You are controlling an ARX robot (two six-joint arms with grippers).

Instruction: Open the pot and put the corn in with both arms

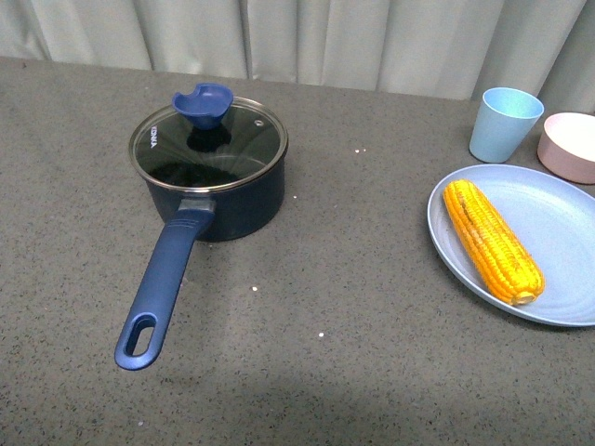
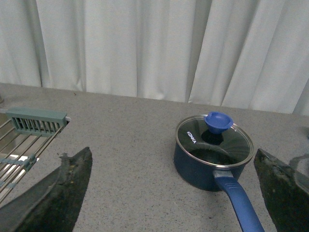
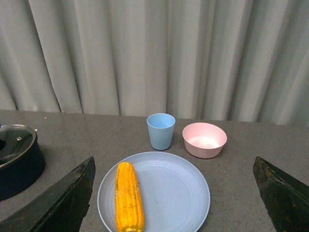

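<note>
Nothing done yet. Our left end effector (image 2: 171,151) and right end effector (image 3: 173,159) hang spread wide, seemingly empty, though only finger edges show. On the counter (image 1: 353,307) the pot (image 1: 209,190) sits left, lid (image 1: 209,139) on. The corn (image 1: 493,242) lies on its plate (image 1: 558,195), right. Lid off, corn in: all left.

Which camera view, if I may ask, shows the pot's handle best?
The front view: the whole handle shows, hole included. The left wrist view cuts it off at the frame edge; the right wrist view shows only part of the pot.
</note>
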